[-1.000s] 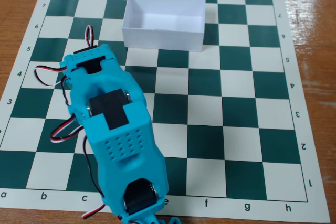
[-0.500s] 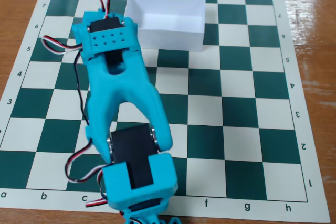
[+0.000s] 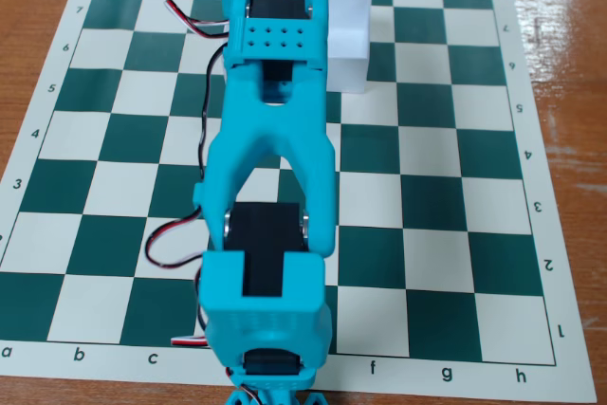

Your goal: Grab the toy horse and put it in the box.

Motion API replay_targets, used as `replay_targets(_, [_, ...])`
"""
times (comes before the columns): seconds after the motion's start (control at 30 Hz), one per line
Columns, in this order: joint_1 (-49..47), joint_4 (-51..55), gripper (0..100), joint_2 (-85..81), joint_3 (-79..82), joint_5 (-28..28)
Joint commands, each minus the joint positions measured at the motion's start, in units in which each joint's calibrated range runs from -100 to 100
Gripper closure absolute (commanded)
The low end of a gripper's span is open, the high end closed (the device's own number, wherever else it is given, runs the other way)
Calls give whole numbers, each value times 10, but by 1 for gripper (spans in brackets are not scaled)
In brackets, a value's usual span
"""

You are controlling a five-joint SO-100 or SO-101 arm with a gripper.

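Observation:
The white box (image 3: 353, 43) stands on the chessboard near the top, just right of the arm, which covers its left part. My cyan arm (image 3: 273, 168) stretches from the bottom edge straight up the middle of the board to the top edge. Its wrist (image 3: 280, 7) sits beside the box, higher up. The gripper's fingers lie past the top edge of the fixed view, so they do not show. The toy horse does not show anywhere; it is hidden or out of view.
The green-and-white chessboard mat (image 3: 446, 187) lies on a brown wooden table (image 3: 560, 64). Red, black and white cables (image 3: 175, 234) loop off the arm's left side over the board.

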Motion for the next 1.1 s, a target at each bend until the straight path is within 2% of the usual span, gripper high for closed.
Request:
replay_targets(0.0, [10, -25, 100, 64, -101, -4])
replay_targets(0.23, [11, -26, 100, 238, -254, -10])
replay_targets(0.67, [12, -28, 100, 397, -321, -10])
replay_targets(0.9, [15, -27, 78, 397, -335, -15])
replay_targets(1.07, [19, -18, 76, 382, -328, -17])
